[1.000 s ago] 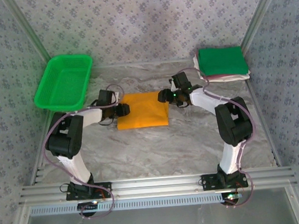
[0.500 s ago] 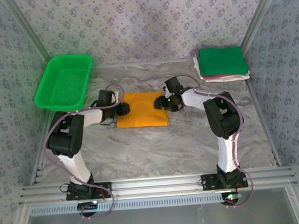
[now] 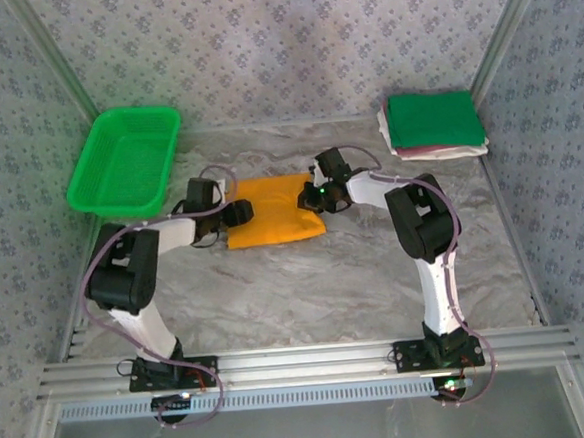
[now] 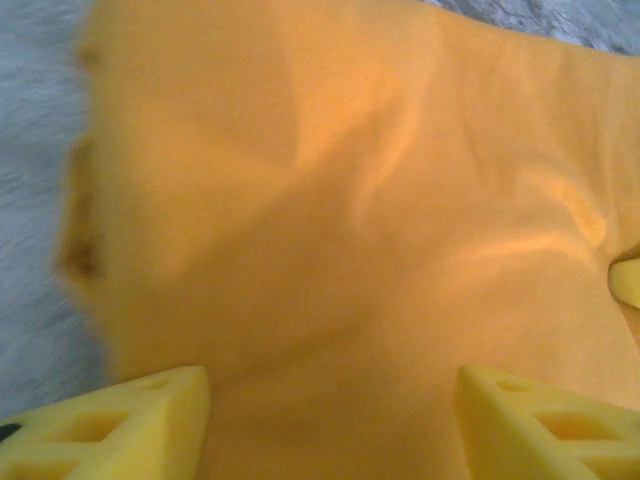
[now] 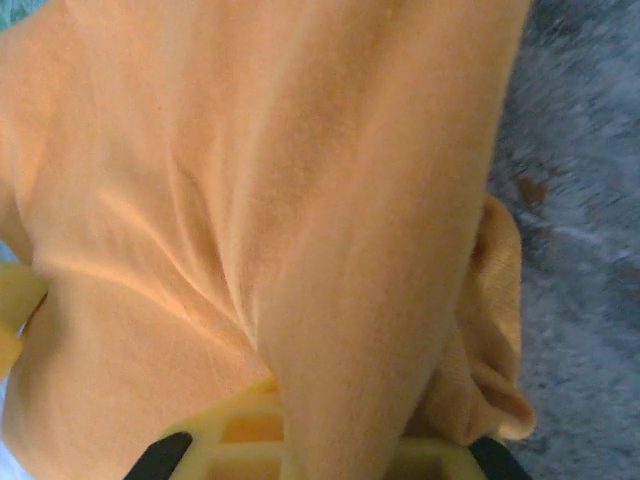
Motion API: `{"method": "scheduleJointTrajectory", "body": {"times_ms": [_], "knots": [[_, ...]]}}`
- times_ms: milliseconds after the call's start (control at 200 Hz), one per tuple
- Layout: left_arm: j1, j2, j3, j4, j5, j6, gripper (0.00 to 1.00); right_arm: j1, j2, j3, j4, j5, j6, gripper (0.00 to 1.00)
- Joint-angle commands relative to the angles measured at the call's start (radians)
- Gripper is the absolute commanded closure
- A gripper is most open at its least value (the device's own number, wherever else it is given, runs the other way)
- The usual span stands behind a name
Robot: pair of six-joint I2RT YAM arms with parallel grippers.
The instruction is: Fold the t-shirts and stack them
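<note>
The orange-yellow t-shirt [image 3: 270,216] lies folded into a rectangle mid-table, its print hidden. My left gripper [image 3: 239,213] sits at the shirt's left edge. Its yellow fingers [image 4: 130,420] stand wide apart over the orange cloth [image 4: 330,200], open, with nothing pinched. My right gripper [image 3: 309,199] is at the shirt's right edge, shut on a raised fold of the orange cloth [image 5: 370,250] that runs down over its yellow finger [image 5: 235,435]. The cloth bunches at that edge. A stack of folded t-shirts [image 3: 434,121], green on top with maroon and white below, rests at the back right.
The green plastic mesh basket [image 3: 126,160] stands at the back left, close behind the left arm. Patterned walls close in the marble table [image 3: 307,288] on three sides. An aluminium rail [image 3: 302,359] runs along the near edge.
The right gripper has slid left and slightly back along the shirt's right edge, drawing that edge inward and rumpling it. The left gripper has barely shifted.
</note>
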Motion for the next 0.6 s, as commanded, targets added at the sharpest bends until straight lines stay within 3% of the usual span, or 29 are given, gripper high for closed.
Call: {"method": "scheduleJointTrajectory", "body": {"times_ms": [0, 265, 380, 595], "knots": [[0.036, -0.176, -0.047, -0.021, -0.062, -0.038, 0.27, -0.058, -0.007, 0.074, -0.125, 0.039, -0.107, 1.0], [0.049, -0.485, -0.061, -0.12, -0.177, 0.041, 0.19, -0.195, -0.003, 0.477, -0.627, 0.152, -0.598, 1.0], [0.059, -0.527, -0.087, -0.114, -0.207, 0.057, 0.18, -0.262, 0.082, 0.718, -0.833, 0.25, -0.787, 1.0], [0.066, -0.516, -0.13, -0.087, -0.207, 0.058, 0.16, -0.402, 0.255, 1.161, -0.995, 0.308, -0.989, 1.0]]}}
